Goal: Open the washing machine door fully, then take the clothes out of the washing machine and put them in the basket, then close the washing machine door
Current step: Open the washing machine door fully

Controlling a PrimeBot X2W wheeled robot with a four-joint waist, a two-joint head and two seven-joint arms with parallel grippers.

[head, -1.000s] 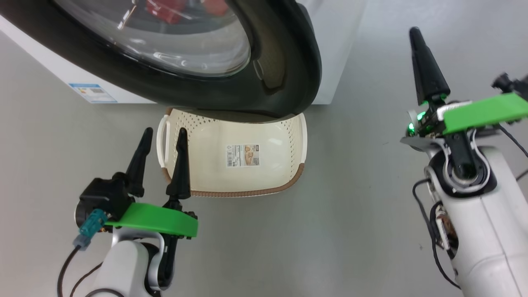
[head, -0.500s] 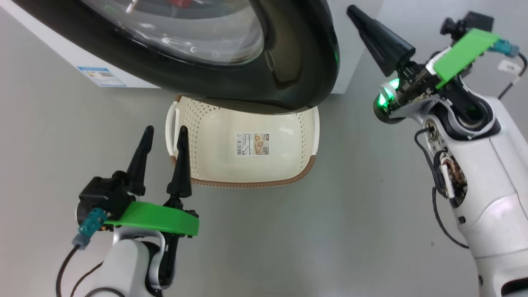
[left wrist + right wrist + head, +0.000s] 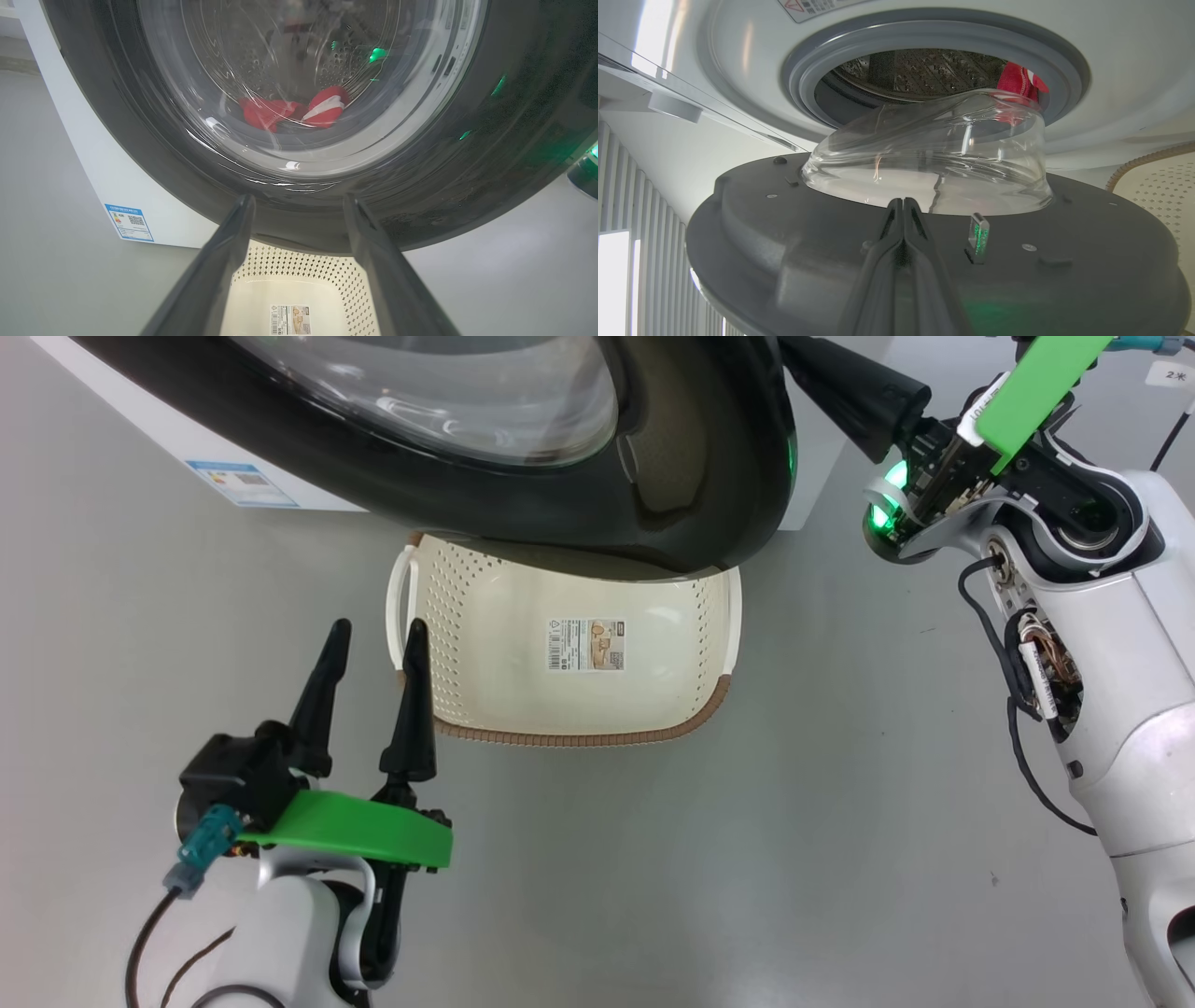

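The washing machine door (image 3: 691, 476) stands partly open, its black rim hanging over the far part of the basket (image 3: 579, 739). My right gripper (image 3: 798, 355) is shut on nothing and reaches behind the door's right edge. In the right wrist view my right gripper (image 3: 902, 200) points at the clear glass bowl (image 3: 934, 154) on the door's grey inner face (image 3: 808, 252). Red clothes (image 3: 1017, 79) lie in the drum and also show through the glass as clothes (image 3: 322, 109). My left gripper (image 3: 378, 625) is open and empty by the basket's left handle.
The white washing machine (image 3: 187, 439) carries a blue label (image 3: 241, 483) low on its front. The basket (image 3: 299, 289) holds nothing but a paper label (image 3: 585, 645). Grey floor spreads around both arms. Pale slatted panels (image 3: 644, 233) stand at the left of the right wrist view.
My right arm has swung forward and to the left, bringing its shut fingers to the door's right edge. The head camera has shifted. My left gripper has stayed put and open.
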